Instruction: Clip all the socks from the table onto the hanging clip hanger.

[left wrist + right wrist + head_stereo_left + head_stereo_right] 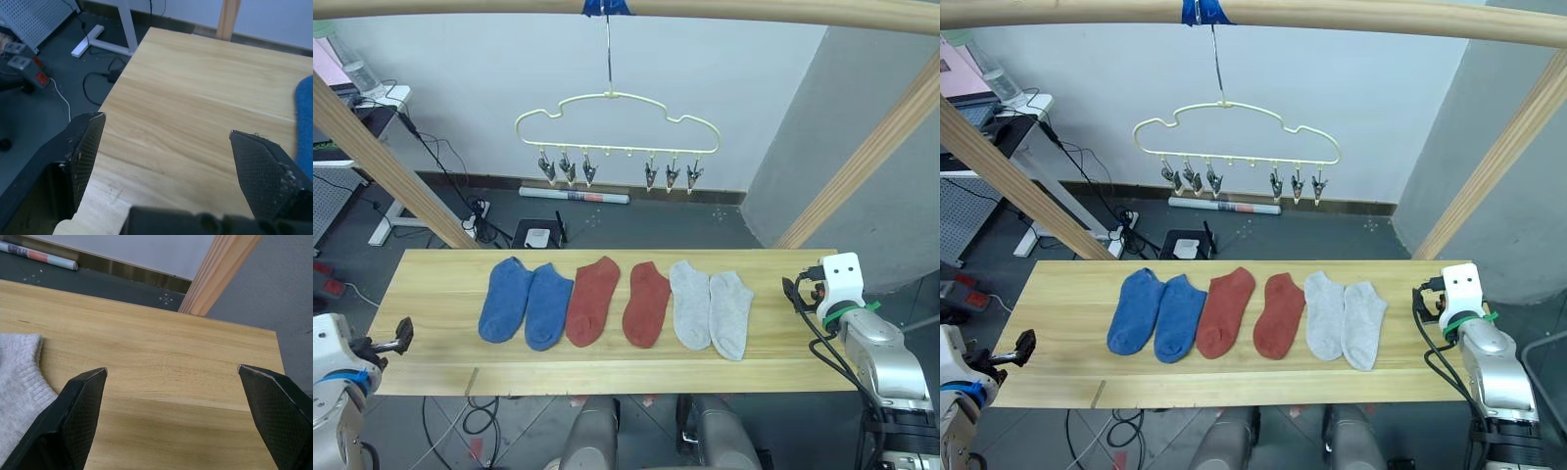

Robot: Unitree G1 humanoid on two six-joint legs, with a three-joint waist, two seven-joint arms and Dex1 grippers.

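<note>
My left claw (166, 142) hangs over the near left corner of the long pale-yellow plank table (440, 284), its two black fingers spread wide with nothing between them. My right claw (171, 382) sits spread and empty at the table's right end, a light grey knit ankle sock (19, 382) lying just beside it.

Further in, all six soft socks lie flat in a row across the table's middle: two blue (524, 302), two rust-red (619, 301), two light grey (710, 308), neighbours close together but with a clear gap between the two rust-red ones. Not one is clipped yet, so I judge the task is at its start.

Beyond the far edge, the thin pale-yellow cloud-outlined wire clip hanger (617, 98) dangles by its hook from a bare wooden beam (754, 10), with what looks like six small metal clips (568, 168) hanging empty.

To begin well, I would pinch an outer sock by its cuff, lifting only one layer so its neighbour stays put.
</note>
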